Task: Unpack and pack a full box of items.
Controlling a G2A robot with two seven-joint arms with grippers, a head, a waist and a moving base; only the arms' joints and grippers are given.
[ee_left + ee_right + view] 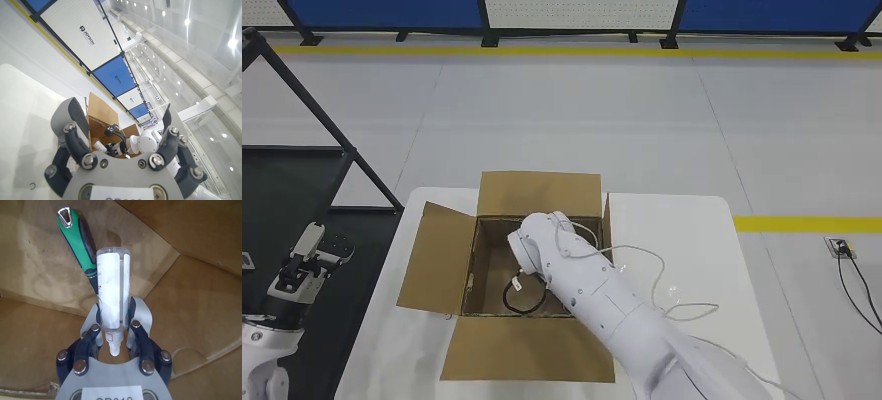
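White smooth table (682,225) is seen carrying an open brown cardboard box (540,192), flaps folded outward. Inside the box, the right tool (115,310) is clenched on a clear cylindrical plastic bottle (113,283) with a white paper label, its nozzle pointed toward the wrist. Just behind the bottle, a green handle (75,241) with black rubber inlay and chrome loop is laid on the creased box floor. The left tool (122,117) is held released, ribbed black pads spread, well apart from the box.
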